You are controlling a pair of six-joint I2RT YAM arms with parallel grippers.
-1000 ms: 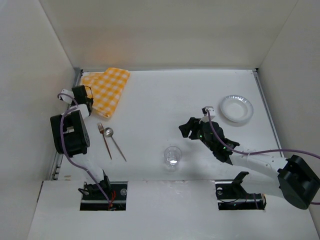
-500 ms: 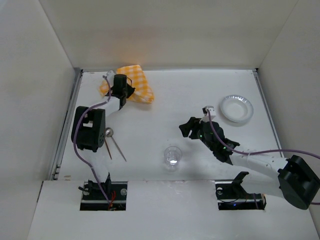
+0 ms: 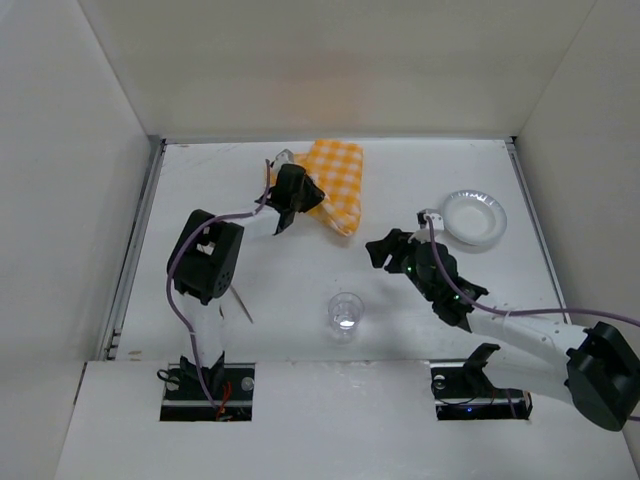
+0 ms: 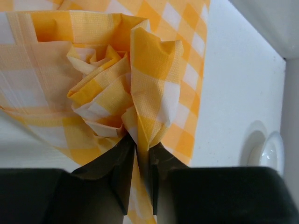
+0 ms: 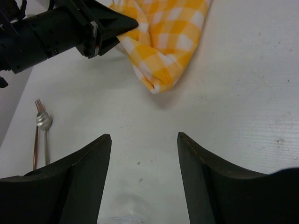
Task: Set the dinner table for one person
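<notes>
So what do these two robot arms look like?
The left arm and right arm are white links with chunky black joint housings and a thin purple cable running along each. The left gripper and right gripper each have two black wedge-shaped fingers.

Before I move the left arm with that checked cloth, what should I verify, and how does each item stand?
1. Left hand grip on the checked cloth: ok, pinched shut on a bunched fold.
2. Right hand free: ok, open and empty above bare dinner table.
3. Plate clear of the cloth: ok, it sits apart near the right edge.
4. Glass safe: ok, upright near the front, apart from the cloth.
5. Fork and spoon undisturbed: ok, side by side at the left, away from the cloth.
6. Cloth's loose end lifted off the table: cannot tell.
</notes>
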